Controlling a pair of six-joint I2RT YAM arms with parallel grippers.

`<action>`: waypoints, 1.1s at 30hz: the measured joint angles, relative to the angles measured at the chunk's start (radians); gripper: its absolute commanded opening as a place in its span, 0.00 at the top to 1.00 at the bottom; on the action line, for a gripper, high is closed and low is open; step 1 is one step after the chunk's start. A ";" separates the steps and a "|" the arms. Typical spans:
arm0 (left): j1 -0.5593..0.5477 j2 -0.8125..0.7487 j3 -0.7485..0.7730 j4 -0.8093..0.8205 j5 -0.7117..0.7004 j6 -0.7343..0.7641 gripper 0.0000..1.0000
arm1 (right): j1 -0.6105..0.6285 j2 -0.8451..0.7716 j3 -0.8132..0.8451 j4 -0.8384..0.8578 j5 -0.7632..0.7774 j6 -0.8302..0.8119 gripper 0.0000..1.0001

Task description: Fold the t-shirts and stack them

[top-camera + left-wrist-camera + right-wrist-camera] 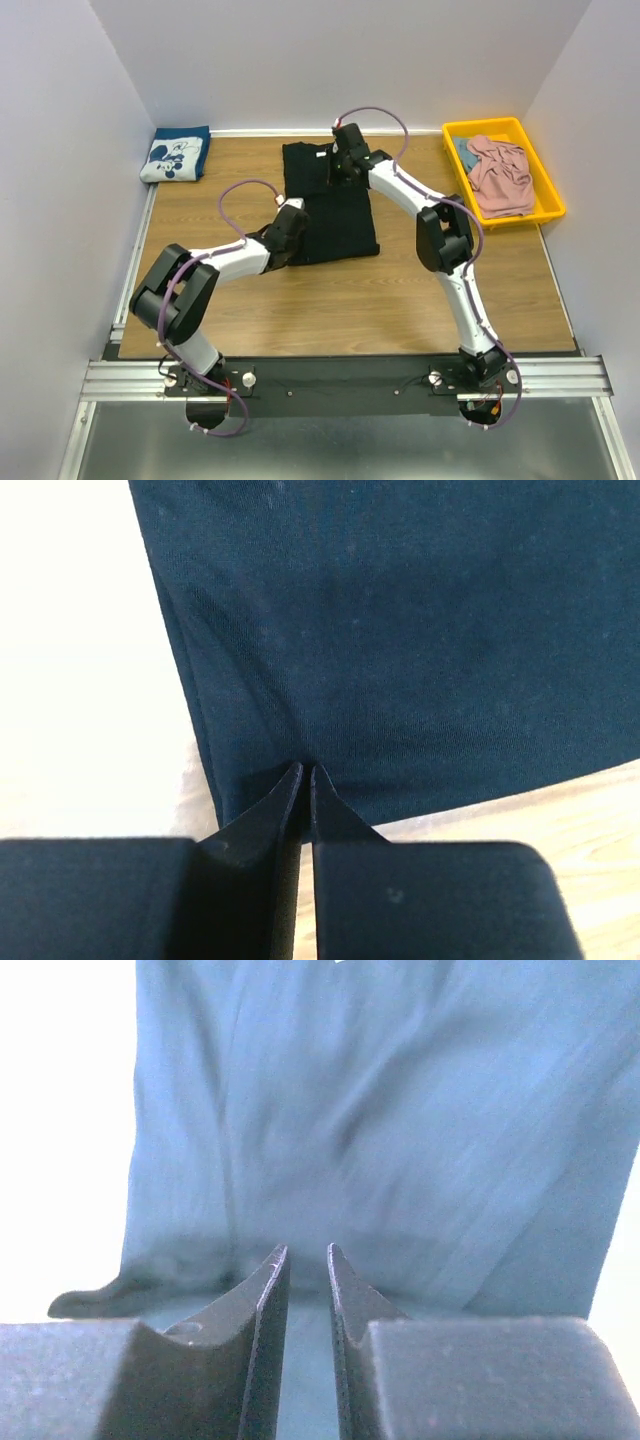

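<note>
Wooden table, far right: yellow bin with crumpled pink t-shirt.

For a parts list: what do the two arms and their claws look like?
Both arms have white links with bulky black joints: left arm, right arm. A thin purple cable loops along each. The left claw and right claw are dark, matt blocks tapering to thin wedges.

Room in front, clutter at the back.
Bare table lies open near and right of the black shirt, which fills the middle; a navy shirt blocks the far-left corner, a bin the far-right.
</note>
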 measured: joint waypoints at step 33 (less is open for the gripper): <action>0.195 -0.063 -0.207 0.267 0.359 -0.142 0.95 | -0.315 -0.465 -1.458 1.113 -0.921 0.474 0.63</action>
